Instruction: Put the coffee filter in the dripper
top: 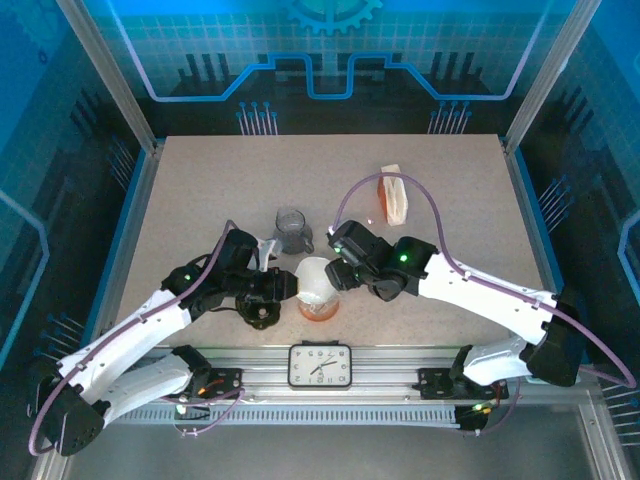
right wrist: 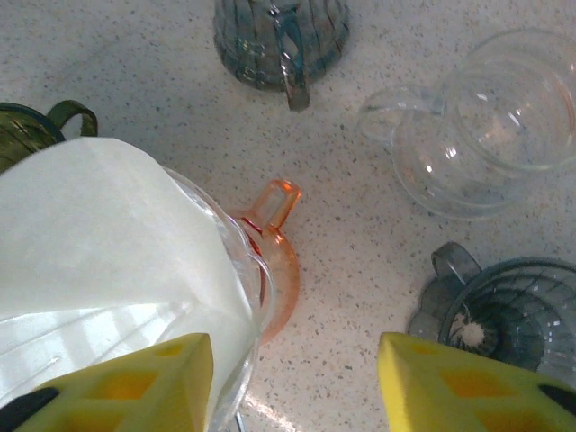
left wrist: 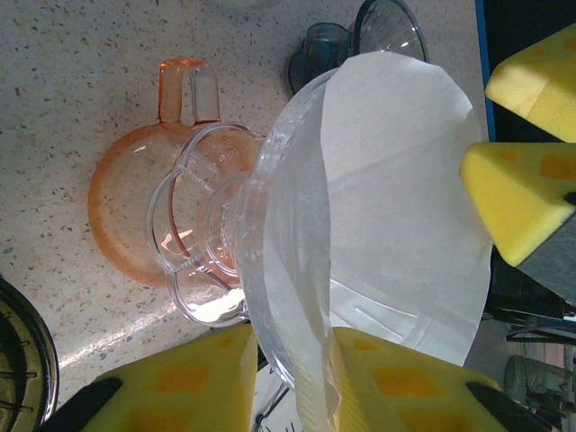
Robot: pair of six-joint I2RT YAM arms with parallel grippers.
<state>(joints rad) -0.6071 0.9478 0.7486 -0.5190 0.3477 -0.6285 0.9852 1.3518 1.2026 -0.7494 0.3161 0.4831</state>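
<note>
The clear glass dripper [left wrist: 279, 216] is tilted over an orange glass piece with a handle [left wrist: 121, 207]. The white paper coffee filter [left wrist: 405, 180] lies inside its cone. My left gripper [left wrist: 292, 382] is shut on the dripper's rim, one pad outside the glass and the other inside against the filter's edge. From the top, the filter [top: 315, 276] shows between the left gripper [top: 290, 287] and the right gripper [top: 335, 272]. The right gripper [right wrist: 297, 387] is open. Its left pad [right wrist: 135, 382] hangs over the filter [right wrist: 99, 216] and the dripper's rim [right wrist: 245, 270]; its right pad is over bare table.
A blue-grey cup [right wrist: 279, 36], a clear glass server [right wrist: 486, 126], a dark grey dripper [right wrist: 499, 306] and a green handled piece [right wrist: 27, 130] stand close around. A stack of filters in a holder [top: 392, 195] is farther back. A clock [top: 320, 365] sits at the near edge.
</note>
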